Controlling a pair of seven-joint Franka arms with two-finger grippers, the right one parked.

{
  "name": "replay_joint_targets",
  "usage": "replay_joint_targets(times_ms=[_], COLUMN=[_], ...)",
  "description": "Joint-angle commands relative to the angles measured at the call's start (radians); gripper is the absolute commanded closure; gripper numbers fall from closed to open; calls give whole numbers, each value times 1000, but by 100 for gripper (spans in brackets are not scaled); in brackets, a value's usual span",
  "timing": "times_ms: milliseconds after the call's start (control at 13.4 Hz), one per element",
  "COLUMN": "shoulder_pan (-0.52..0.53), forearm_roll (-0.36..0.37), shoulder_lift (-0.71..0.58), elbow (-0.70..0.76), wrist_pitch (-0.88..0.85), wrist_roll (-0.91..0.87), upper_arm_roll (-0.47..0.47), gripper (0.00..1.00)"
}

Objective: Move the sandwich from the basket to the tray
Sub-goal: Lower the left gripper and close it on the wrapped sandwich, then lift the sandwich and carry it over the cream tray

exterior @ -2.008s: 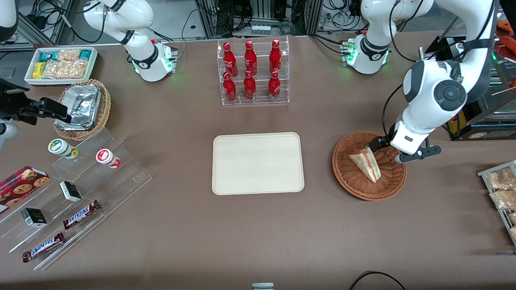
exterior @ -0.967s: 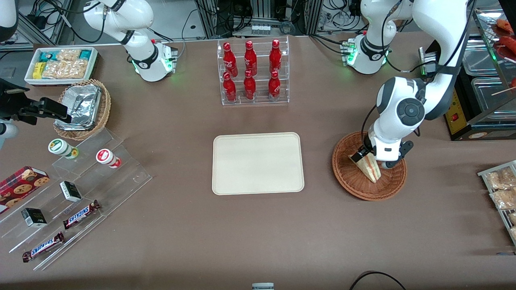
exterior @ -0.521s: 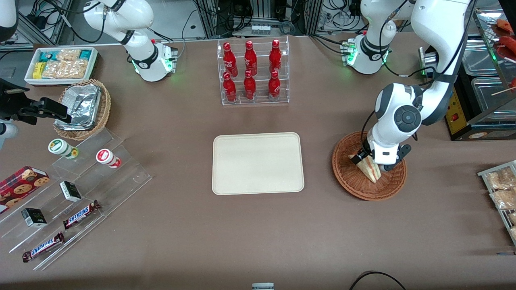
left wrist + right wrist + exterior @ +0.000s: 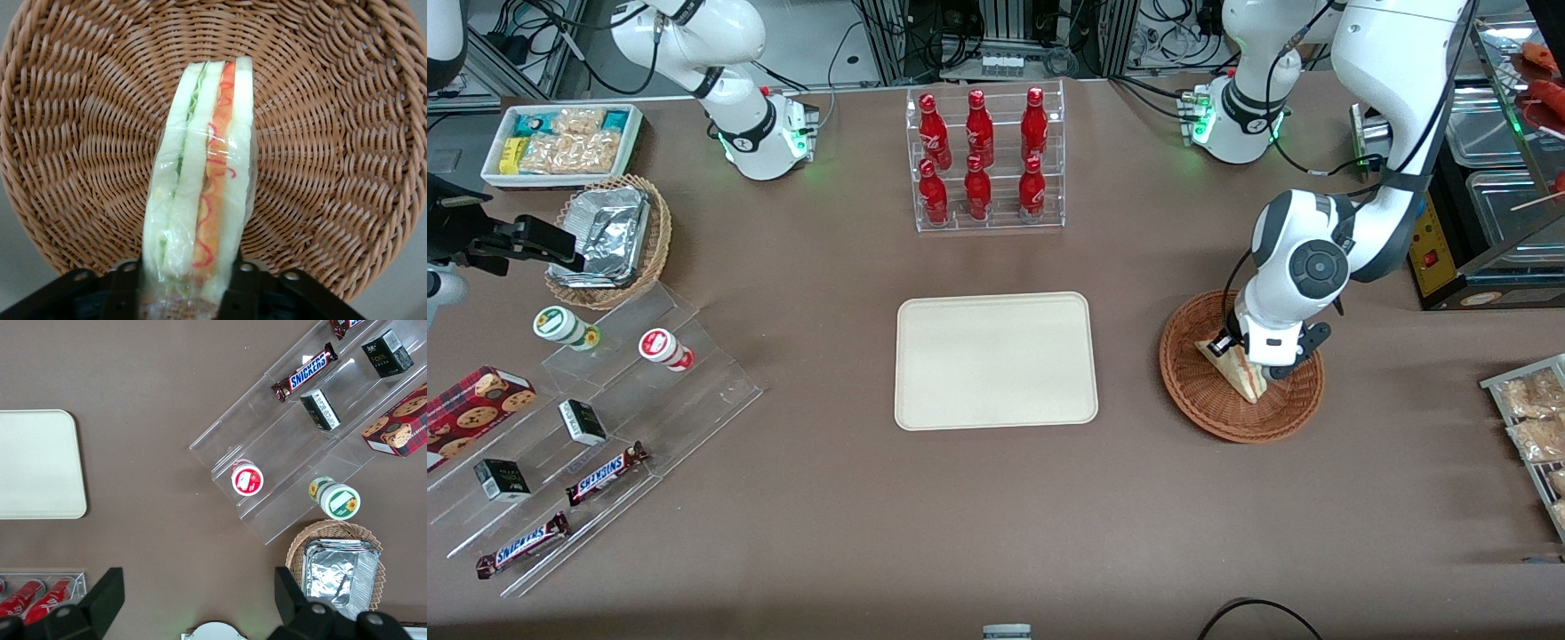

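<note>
The sandwich [image 4: 1249, 378] is a cream wedge in clear wrap, lying in the reddish-brown wicker basket [image 4: 1209, 416] toward the working arm's end of the table. My left gripper [image 4: 1247, 354] is down in the basket over the sandwich's wide end. In the left wrist view the two black fingers [image 4: 243, 283] press on either side of the sandwich [image 4: 203, 180], which narrows between them; the gripper [image 4: 185, 287] is shut on it, and the sandwich still rests on the basket's weave [image 4: 333, 133]. The cream tray [image 4: 996, 360] lies empty at mid-table; it also shows in the right wrist view [image 4: 37, 463].
A clear rack of red bottles [image 4: 983, 160] stands farther from the camera than the tray. A tan basket with foil packets [image 4: 609, 236], a white snack box [image 4: 560, 142] and clear stepped shelves with snacks [image 4: 605, 427] lie toward the parked arm's end. Snack packets [image 4: 1534, 418] sit at the table edge near the basket.
The left arm lowered over the basket onto the sandwich's wide end; in the last half second it settled slightly lower. The sandwich stays in the basket.
</note>
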Motion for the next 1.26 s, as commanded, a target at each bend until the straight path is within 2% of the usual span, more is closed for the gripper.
replay_joint_targets(times_ms=[0, 223, 372, 669, 967, 1190], shoulder_pan=[1, -14, -61, -195, -365, -472], forearm_roll=[24, 23, 23, 17, 15, 7], shoulder_lift=[-6, -5, -3, 26, 145, 273], elbow=[28, 173, 238, 294, 440, 580], wrist_pitch=[-20, -220, -300, -304, -298, -304], wrist_roll=[-9, -6, -6, -9, -6, 72], upper_arm_roll=[-2, -12, -12, -12, -12, -12], gripper=[100, 100, 100, 100, 100, 100])
